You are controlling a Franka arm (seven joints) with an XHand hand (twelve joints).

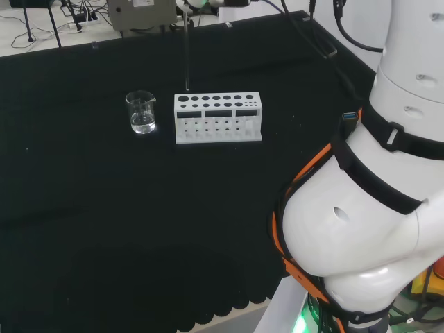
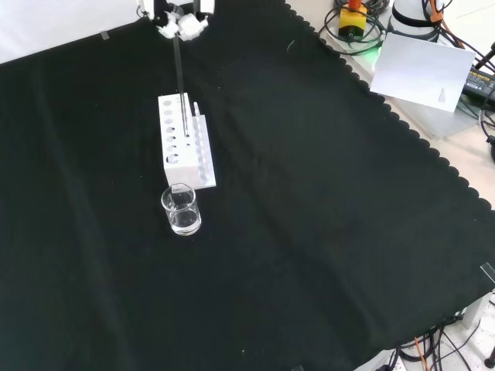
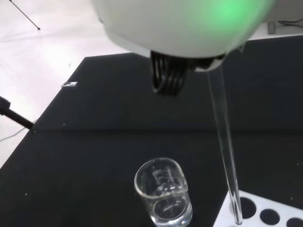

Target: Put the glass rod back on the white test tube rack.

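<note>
The hand (image 2: 179, 17) is at the top of the front view, above the far end of the white test tube rack (image 2: 184, 141). Its fingers pinch the top of the glass rod (image 2: 181, 81). The rod hangs almost straight down from the hand. In the wrist view its bottom tip is at the rack's top, by a corner hole, but I cannot tell if the tip is inside the hole or just over it.

The rack stands on the black tabletop (image 2: 309, 232). It has rows of round holes on top.

A small glass beaker (image 2: 182, 209) stands just beside the rack, at its near end in the front view. It does not touch the rack. It has a little clear water at the bottom.
</note>
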